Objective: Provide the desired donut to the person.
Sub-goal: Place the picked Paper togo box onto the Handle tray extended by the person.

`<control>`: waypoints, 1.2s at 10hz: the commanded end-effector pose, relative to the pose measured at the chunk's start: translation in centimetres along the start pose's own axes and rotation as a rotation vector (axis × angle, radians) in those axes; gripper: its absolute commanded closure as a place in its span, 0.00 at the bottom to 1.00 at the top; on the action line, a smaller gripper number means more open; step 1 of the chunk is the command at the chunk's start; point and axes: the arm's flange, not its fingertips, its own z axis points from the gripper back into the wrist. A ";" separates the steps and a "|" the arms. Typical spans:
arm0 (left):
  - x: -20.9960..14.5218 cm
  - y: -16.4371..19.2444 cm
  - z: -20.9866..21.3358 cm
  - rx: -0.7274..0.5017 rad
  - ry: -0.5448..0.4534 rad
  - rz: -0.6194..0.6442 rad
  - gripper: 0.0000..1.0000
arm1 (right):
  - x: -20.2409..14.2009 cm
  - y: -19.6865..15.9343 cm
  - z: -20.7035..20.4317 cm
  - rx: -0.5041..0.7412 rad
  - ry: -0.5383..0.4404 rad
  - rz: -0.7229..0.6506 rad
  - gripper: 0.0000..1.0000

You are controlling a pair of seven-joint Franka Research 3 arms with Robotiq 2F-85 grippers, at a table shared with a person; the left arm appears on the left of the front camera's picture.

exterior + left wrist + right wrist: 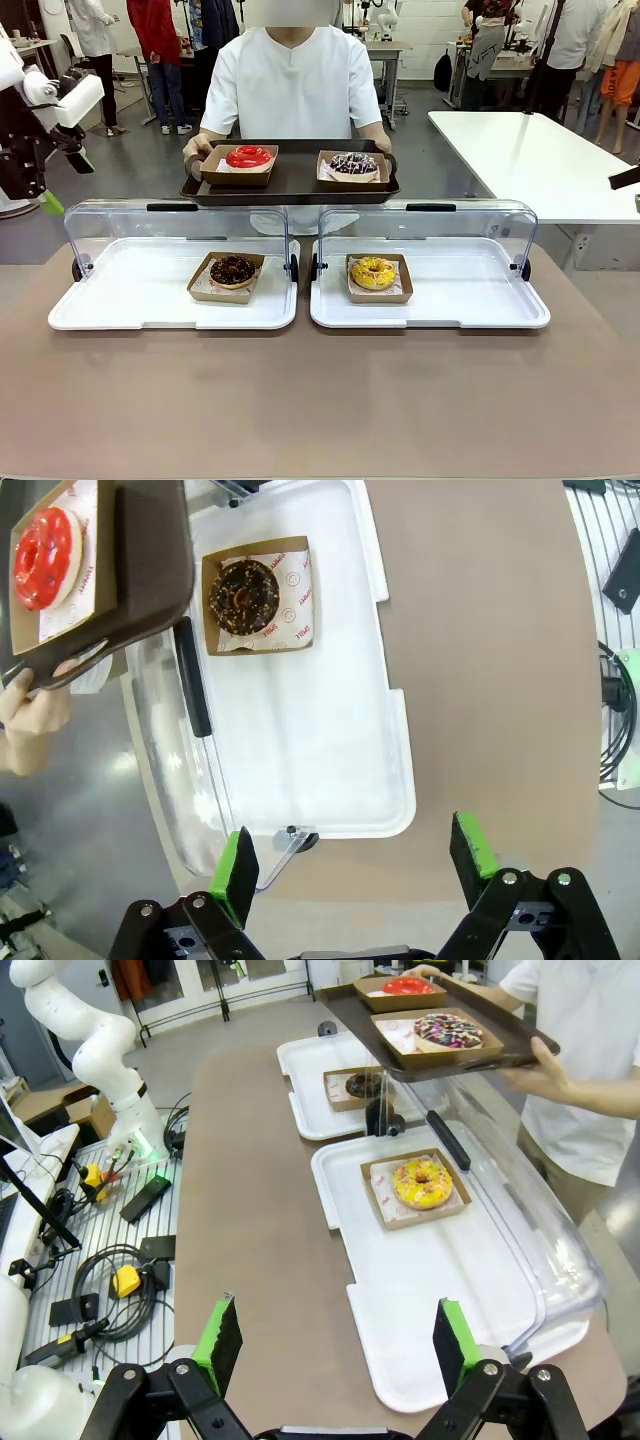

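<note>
Donuts number four, each in its own brown paper box. Two sit on the tabletop (320, 400) in the middle of the front view: a chocolate donut (232, 269) in the left white tray (120, 300) and a yellow donut (373, 272) in the right white tray (470, 300), each tray with its clear lid (180, 235) tipped up and back. The other two ride on the dark tray (295, 185) that the person (295, 85) holds at upper centre of the frame, above the lids: a red donut (248, 157) on its left half and a sprinkled chocolate donut (353, 164) on its right half.

Which donut is wanted cannot be told from this moment, so the first risk is picking the wrong one of the two on offer. The left pincer (355, 870) hangs released at the bottom of its wrist view, above the near end of the left white tray, well apart from the chocolate donut at upper left. The right pincer (335, 1345) is likewise released, low in its frame, near the corner of the right white tray. Judged from here, a reach could clip a raised lid or the dark tray overhanging it, or squash icing if the pads close on the donut rather than its box. Trays count three; lids, two
</note>
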 end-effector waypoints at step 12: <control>-13.3 6.1 -1.8 -0.225 -0.921 0.277 0.00 | 0.1 0.1 0.0 0.001 -0.006 0.003 0.00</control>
